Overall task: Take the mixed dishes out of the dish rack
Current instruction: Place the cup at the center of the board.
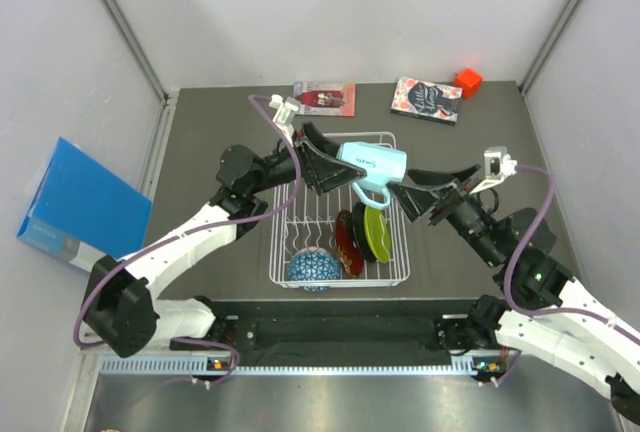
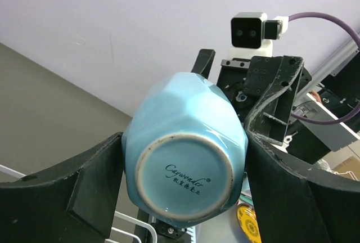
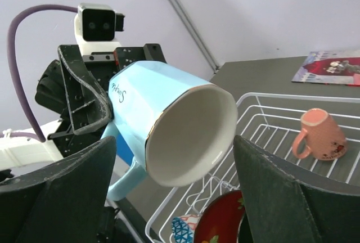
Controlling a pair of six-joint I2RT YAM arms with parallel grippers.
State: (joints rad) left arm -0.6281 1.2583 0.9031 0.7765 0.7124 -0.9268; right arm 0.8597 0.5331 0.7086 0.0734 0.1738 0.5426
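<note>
My left gripper (image 1: 338, 164) is shut on the base end of the light blue mug (image 1: 374, 164) and holds it on its side above the dish rack (image 1: 271, 262). The mug's base faces the left wrist view (image 2: 185, 175). Its mouth faces my right gripper (image 3: 174, 198), which is open, with its fingers on either side of the rim (image 3: 191, 136) and not touching it. The salmon-pink cup (image 3: 322, 136) lies in the rack's far end. The red patterned plate (image 1: 347, 244), black plate (image 1: 358, 232) and lime green plate (image 1: 378, 232) stand in the rack. The blue-patterned bowl (image 1: 310, 269) sits at its near end.
Two books (image 1: 324, 98) (image 1: 427, 99) and a red block (image 1: 468, 81) lie at the table's far edge. A blue box (image 1: 85, 202) leans off the table to the left. Grey walls close in both sides.
</note>
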